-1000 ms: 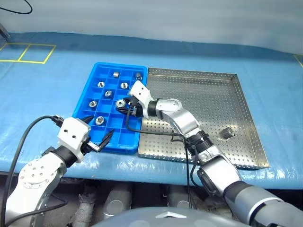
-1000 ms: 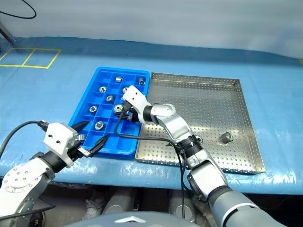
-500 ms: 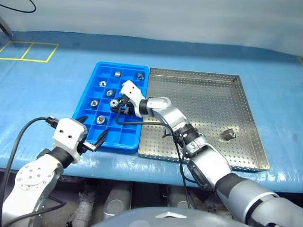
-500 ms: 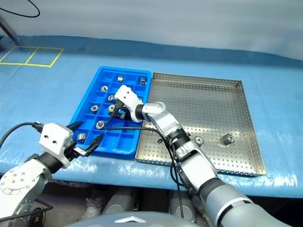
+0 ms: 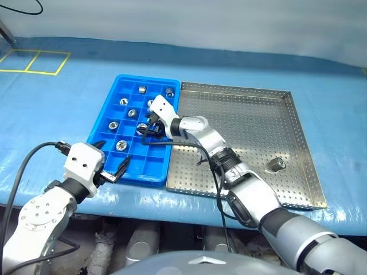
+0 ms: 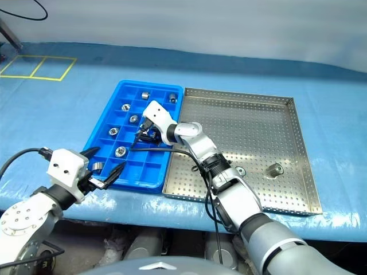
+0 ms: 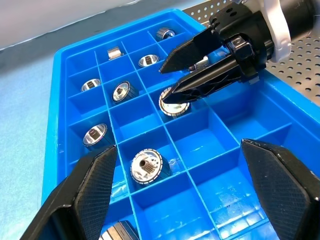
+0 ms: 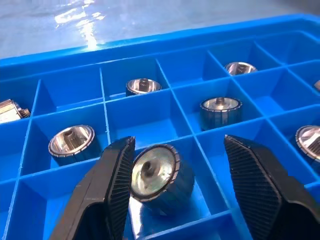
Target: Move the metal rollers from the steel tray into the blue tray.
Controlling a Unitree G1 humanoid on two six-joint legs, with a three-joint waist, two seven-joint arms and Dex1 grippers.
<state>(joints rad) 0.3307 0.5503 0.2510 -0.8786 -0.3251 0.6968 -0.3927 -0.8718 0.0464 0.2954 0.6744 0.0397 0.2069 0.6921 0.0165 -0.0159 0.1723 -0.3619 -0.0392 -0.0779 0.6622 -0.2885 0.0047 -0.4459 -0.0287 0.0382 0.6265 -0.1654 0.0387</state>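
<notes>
Right gripper (image 7: 172, 82) reaches over the blue tray (image 5: 102, 129), its black fingers parted, with a roller (image 8: 159, 176) lying tilted in the compartment between them; one finger (image 8: 111, 192) sits right against the roller's rim, the other (image 8: 257, 185) stands clear of it, so the roller looks let go rather than pinched. From the head views the white wrist housing covers part of the row beside that compartment.

Left gripper (image 7: 195, 192) hangs over the near end of the blue tray with its fingers spread wide and nothing between them.

About ten metal rollers (image 7: 146, 167) can be made out in the blue tray's compartments; an exact count is uncertain, since one at the near corner is cut off by the frame edge. One roller (image 5: 277, 163) lies in the steel tray (image 5: 246, 94), near its right rim. A second roller, seen end-on, lies on the perforated floor beside the right forearm.

Both trays sit touching side by side on a blue cloth-covered bench (image 5: 57, 109), with yellow tape squares (image 5: 31, 62) at the far left.
</notes>
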